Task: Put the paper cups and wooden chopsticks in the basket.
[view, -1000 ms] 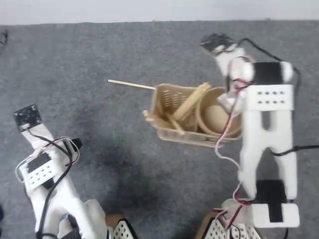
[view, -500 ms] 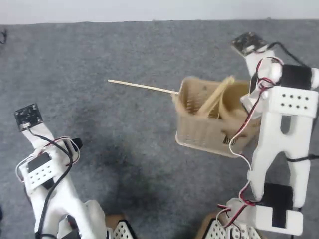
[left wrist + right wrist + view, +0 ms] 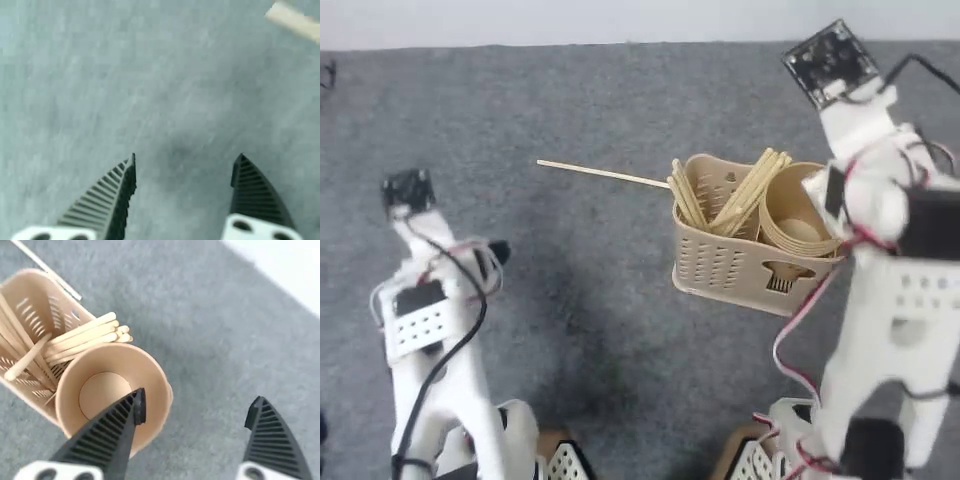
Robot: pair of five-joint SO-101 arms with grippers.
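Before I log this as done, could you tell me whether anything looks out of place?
Yes: one chopstick lies flat on the grey mat beside the basket, while the rest stand inside it.

The high camera looks steeply down over the table (image 3: 570,300) from the arms' base side. The wrist cameras peer closely past the left gripper (image 3: 186,160) and right gripper (image 3: 199,399) at the table; the right wrist and high views share the basket (image 3: 720,265).

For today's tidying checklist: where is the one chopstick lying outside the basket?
In the high view, the loose chopstick lies on the grey table, left of the basket, one end at its far-left corner.
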